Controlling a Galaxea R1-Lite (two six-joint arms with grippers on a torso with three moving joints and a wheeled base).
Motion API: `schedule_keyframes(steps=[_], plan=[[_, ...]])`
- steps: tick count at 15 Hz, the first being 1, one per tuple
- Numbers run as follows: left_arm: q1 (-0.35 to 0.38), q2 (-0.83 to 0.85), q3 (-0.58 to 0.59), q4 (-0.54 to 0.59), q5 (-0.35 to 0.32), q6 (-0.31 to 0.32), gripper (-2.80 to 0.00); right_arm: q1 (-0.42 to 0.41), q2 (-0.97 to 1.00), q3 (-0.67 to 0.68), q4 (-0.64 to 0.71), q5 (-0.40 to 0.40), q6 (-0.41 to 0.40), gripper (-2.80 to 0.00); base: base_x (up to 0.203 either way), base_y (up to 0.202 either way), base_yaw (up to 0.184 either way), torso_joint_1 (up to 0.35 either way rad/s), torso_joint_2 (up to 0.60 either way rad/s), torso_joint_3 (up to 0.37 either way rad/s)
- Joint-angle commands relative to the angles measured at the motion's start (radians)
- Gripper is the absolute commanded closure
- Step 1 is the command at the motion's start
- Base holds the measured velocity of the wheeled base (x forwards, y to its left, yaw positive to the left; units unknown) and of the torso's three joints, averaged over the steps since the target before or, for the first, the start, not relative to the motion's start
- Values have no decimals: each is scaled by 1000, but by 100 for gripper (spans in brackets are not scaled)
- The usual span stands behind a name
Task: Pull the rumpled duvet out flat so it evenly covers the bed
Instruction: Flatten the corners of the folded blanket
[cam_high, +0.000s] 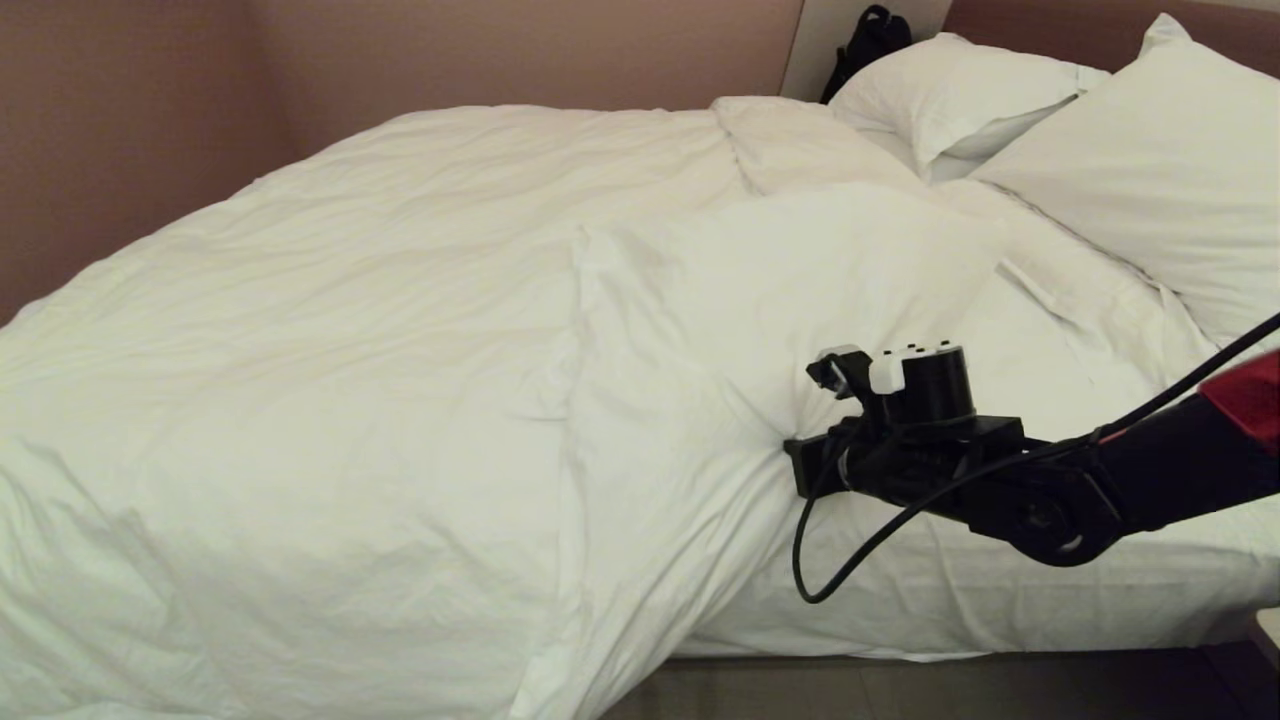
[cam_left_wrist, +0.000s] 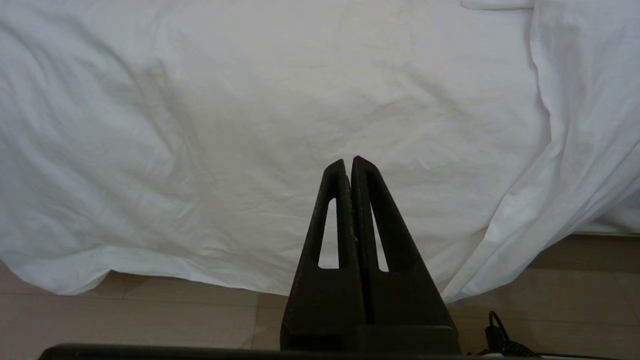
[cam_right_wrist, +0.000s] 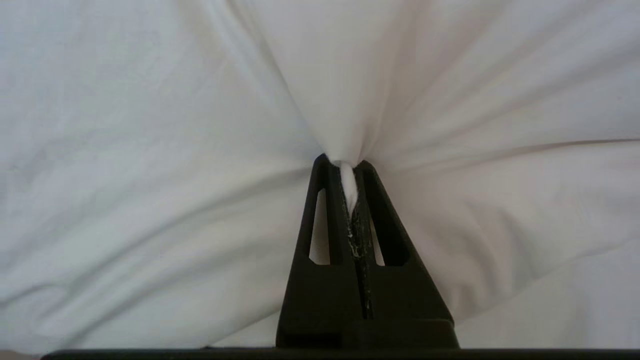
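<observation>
The puffy white duvet (cam_high: 380, 330) lies rumpled over the left and middle of the bed (cam_high: 1060, 600), with a folded edge running down the centre and spilling over the near side. My right gripper (cam_high: 797, 463) reaches in from the right and is shut on a pinch of the duvet (cam_right_wrist: 320, 90). In the right wrist view the cloth bunches between the right gripper's (cam_right_wrist: 346, 165) tips and creases fan out from them. My left gripper (cam_left_wrist: 349, 162) is shut on nothing, hanging low in front of the duvet (cam_left_wrist: 300, 100) that drapes over the bedside.
Two plump pillows (cam_high: 1140, 170) lie at the head, far right, with a black bag (cam_high: 868, 40) behind them. A pinkish wall (cam_high: 300, 70) runs along the far side. Tan floor (cam_left_wrist: 125, 320) shows under the hanging duvet hem. A black cable (cam_high: 850, 570) loops under my right wrist.
</observation>
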Motion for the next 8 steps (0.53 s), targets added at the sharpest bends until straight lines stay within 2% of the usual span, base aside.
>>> schedule_keyframes(steps=[1, 8], plan=[[0, 0, 0, 0, 0, -1, 0, 0, -64, 21, -6, -1, -1, 0, 0, 0, 0, 0, 0, 0], [0, 0, 0, 0, 0, -1, 0, 0, -150, 113, -5, -10, -1, 0, 0, 0, 0, 0, 0, 0]])
